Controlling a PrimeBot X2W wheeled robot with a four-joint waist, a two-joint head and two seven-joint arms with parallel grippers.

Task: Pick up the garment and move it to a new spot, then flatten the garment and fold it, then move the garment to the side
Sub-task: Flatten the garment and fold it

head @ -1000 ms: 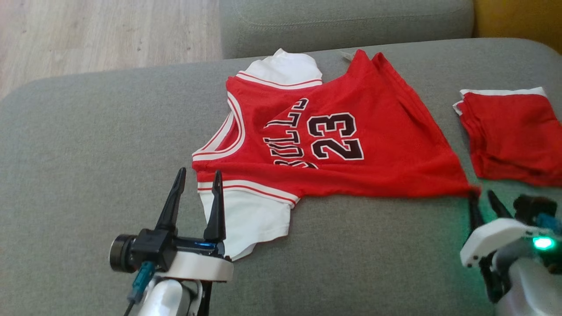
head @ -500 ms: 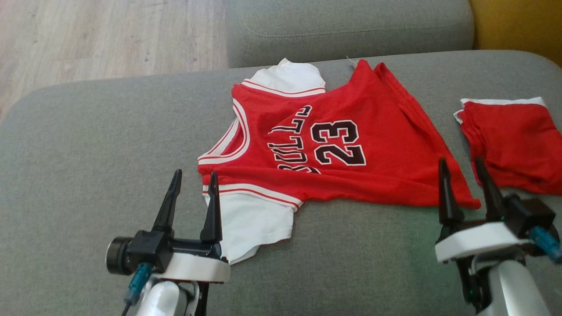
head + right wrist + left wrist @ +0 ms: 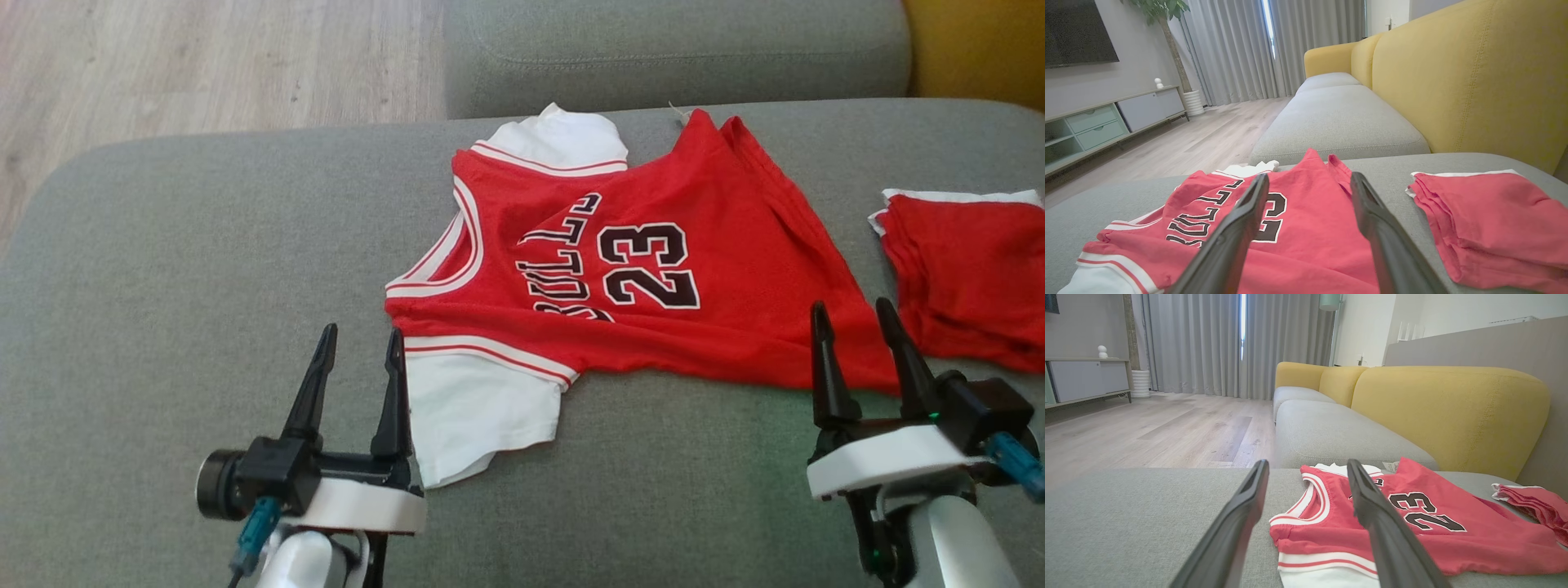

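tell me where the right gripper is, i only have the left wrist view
Observer: In the head view the right gripper is open at the jersey's near hem corner, on the side toward a folded red garment.
Operator: is it holding any cloth
Observer: No. In the right wrist view its fingers stand apart with nothing between them, and the jersey lies on the cushion beyond them.
Operator: can't read the lettering from here, is the front flat
Observer: Not quite. The head view shows a diagonal fold across the chest that covers part of the letters beside the 23.
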